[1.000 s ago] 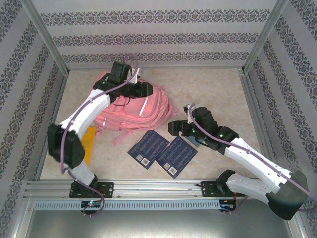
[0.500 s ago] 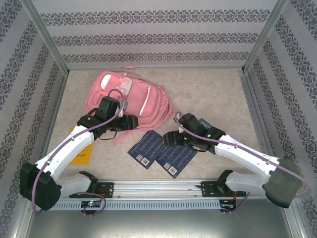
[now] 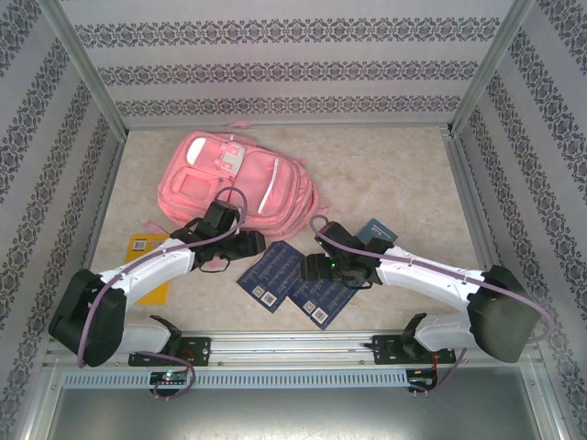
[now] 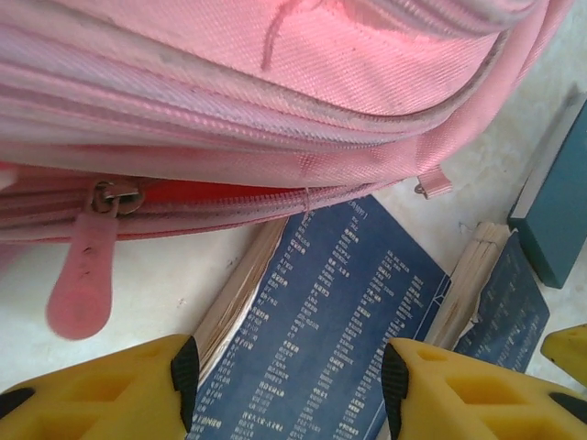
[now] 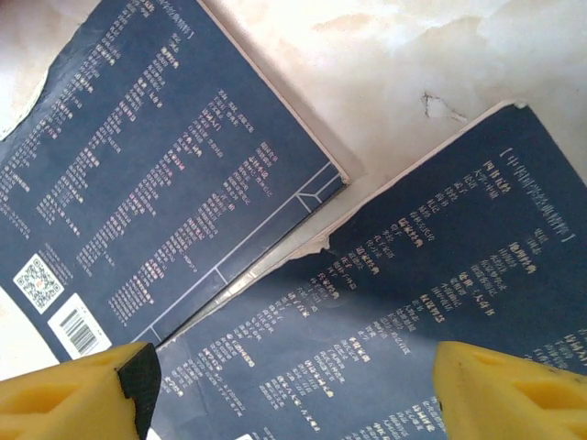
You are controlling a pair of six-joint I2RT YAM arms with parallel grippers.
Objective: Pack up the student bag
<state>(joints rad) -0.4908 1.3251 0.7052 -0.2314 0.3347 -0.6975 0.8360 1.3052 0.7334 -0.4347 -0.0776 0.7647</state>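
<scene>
The pink student bag (image 3: 266,183) lies flat at the back left of the table, and its zipped side (image 4: 275,73) runs across the top of the left wrist view. Two dark blue books lie side by side in front of it. My left gripper (image 3: 252,246) is open at the bag's near edge, its yellow fingers (image 4: 289,376) spread over the left book (image 4: 339,312). Low over the right book (image 5: 440,302) my right gripper (image 5: 293,394) also stands open. Neither holds anything.
A teal box (image 3: 378,231) lies just behind the right arm's wrist. An orange book (image 3: 158,291) sits partly under the left arm. The bag's pink zipper pull (image 4: 83,284) hangs onto the table. A metal rail (image 3: 293,348) borders the near edge.
The left arm swung back from the bag's top to its near edge by the left book. The right arm moved toward the table's near edge, off the teal box to over the right book, jaws narrowing slightly.
</scene>
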